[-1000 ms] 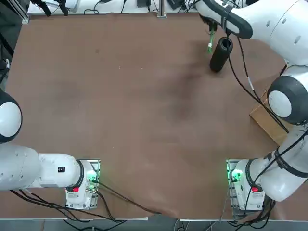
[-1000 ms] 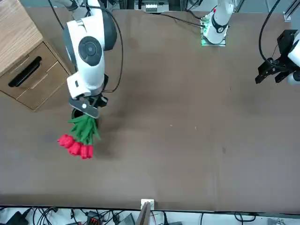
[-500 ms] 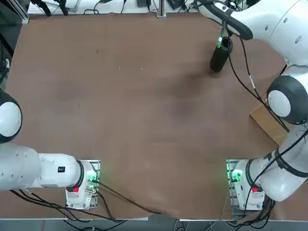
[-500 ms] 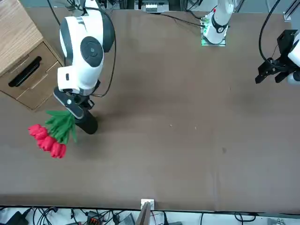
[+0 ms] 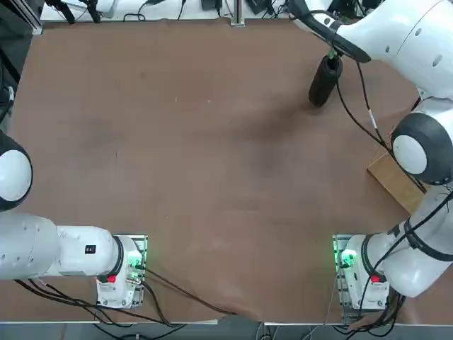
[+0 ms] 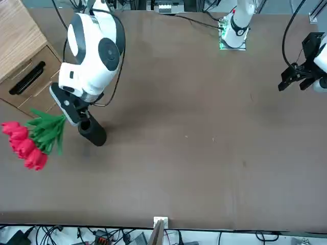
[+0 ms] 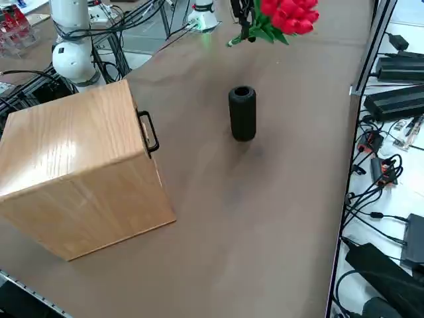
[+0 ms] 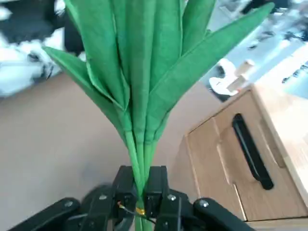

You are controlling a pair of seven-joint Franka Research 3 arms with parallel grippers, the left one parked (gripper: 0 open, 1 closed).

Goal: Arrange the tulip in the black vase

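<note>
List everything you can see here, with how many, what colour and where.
tulip bunch: one, red blooms with green leaves and stems, held in the right hand, raised beside the vase
black vase: one, matte black, upright on the table, not touching the wooden cabinet
table: one, brown, under the vase and the cabinet
wooden cabinet: one, light wood with a black handle, on the table at the robot's right side
cables: many, mostly black, around the arms' bases and beyond the table's far edge
robot arms: two, white with dark grey parts, at the table's left and right
right hand: one, black, closed around the green stems
</note>
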